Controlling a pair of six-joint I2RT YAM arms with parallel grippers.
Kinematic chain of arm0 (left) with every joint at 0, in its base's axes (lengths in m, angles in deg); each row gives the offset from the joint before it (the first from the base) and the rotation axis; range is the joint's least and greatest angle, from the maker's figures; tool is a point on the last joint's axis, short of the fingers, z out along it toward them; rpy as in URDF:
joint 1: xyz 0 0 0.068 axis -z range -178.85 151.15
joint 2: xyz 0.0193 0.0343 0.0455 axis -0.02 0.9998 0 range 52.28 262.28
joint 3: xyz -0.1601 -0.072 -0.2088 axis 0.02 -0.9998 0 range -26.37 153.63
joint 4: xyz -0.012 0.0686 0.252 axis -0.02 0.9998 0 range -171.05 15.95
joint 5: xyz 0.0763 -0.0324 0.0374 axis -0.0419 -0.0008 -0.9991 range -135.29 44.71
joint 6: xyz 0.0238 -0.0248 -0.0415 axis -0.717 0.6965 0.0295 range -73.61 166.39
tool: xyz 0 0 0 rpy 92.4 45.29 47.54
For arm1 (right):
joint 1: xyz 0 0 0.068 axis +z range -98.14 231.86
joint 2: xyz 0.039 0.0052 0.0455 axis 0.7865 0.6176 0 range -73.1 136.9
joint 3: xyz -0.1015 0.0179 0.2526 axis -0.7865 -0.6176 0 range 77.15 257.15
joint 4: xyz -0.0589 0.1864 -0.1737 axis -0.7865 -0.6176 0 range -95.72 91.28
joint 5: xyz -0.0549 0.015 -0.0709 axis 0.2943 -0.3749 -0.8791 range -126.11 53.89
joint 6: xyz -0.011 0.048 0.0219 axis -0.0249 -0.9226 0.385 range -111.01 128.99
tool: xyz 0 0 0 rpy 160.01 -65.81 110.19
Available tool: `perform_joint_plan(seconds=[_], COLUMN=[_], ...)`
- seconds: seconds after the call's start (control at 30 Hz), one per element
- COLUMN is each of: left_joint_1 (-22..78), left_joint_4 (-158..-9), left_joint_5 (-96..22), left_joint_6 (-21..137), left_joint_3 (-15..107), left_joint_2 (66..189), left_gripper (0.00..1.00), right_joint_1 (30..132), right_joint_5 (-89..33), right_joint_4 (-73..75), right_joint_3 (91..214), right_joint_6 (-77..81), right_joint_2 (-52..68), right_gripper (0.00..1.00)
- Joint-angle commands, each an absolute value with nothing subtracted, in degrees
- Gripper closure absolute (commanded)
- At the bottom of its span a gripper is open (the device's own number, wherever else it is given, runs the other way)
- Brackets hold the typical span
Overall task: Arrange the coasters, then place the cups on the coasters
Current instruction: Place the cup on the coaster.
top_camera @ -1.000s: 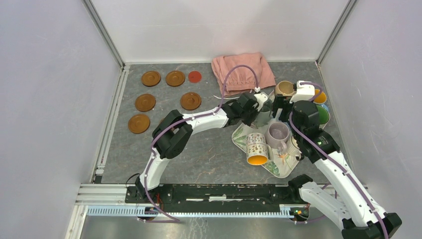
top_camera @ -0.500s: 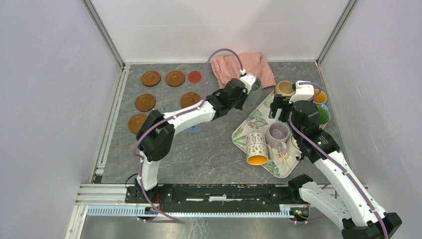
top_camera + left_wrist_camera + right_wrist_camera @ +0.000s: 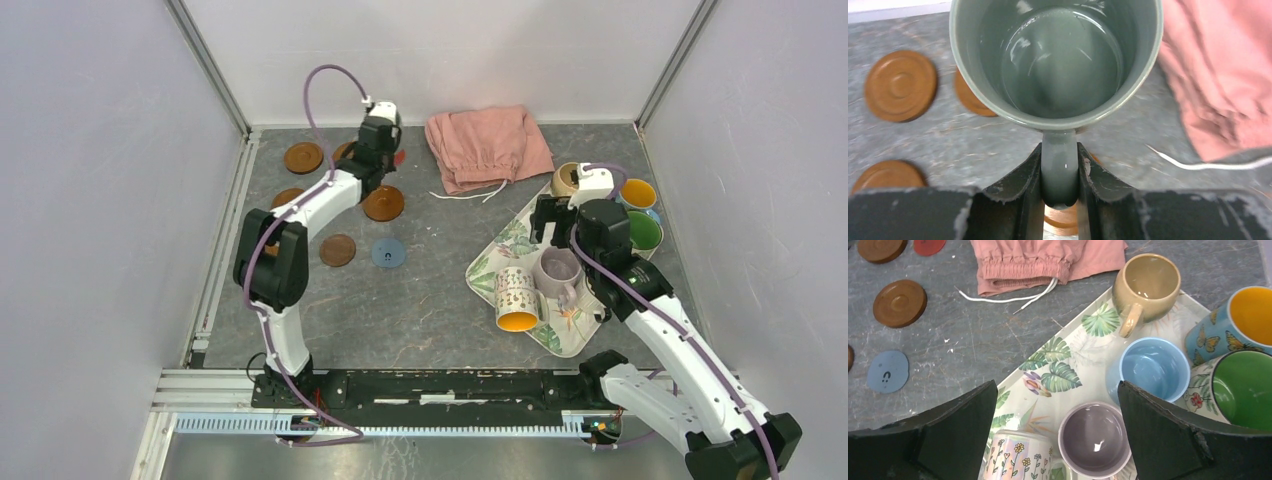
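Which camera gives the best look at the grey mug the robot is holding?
The left wrist view: the grey mug fills it, open mouth toward the camera, its handle pinched in the left gripper. From the top view the arm's own wrist covers almost all of it. The right wrist view does not show it.

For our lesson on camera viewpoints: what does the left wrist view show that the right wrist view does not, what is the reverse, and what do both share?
Only the left wrist view: a grey-green mug, its handle clamped in the left tool. Only the right wrist view: the leaf-patterned tray bearing a beige mug, a light blue mug and a lilac mug, the blue coaster, and the open right tool. Both: the pink cloth, its white cord, brown coasters and the grey table.
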State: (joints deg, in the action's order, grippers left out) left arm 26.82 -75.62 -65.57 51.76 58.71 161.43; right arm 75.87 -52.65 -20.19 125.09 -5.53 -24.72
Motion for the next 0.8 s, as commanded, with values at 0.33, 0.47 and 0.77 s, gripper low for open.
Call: perform_joint_plan(seconds=[0.33,0.47,0.77], left_joint_1=[12.14,9.03,3.67], left_joint_4=[-83.69,-83.68,-81.43], left_joint_5=[-68.17,-68.43,-68.91], left_joint_6=[52.34,51.64,52.47], left_joint_3=[65.04,67.63,74.25], left_joint_2=[162.22,165.29,172.14], left_gripper=[0.98,0.98,0.98], right_joint_1=[76.17,76.22,76.66], right_joint_5=[-46.85,-46.07,-45.17], right_joint_4=[-16.66,-16.48,-16.19], right_joint_3=[123.25,123.03,123.3], right_joint_6=[-4.27,-4.15,-3.85], right_joint_2=[-23.1,-22.16,-20.22], right_gripper=[0.02,0.02,0.02])
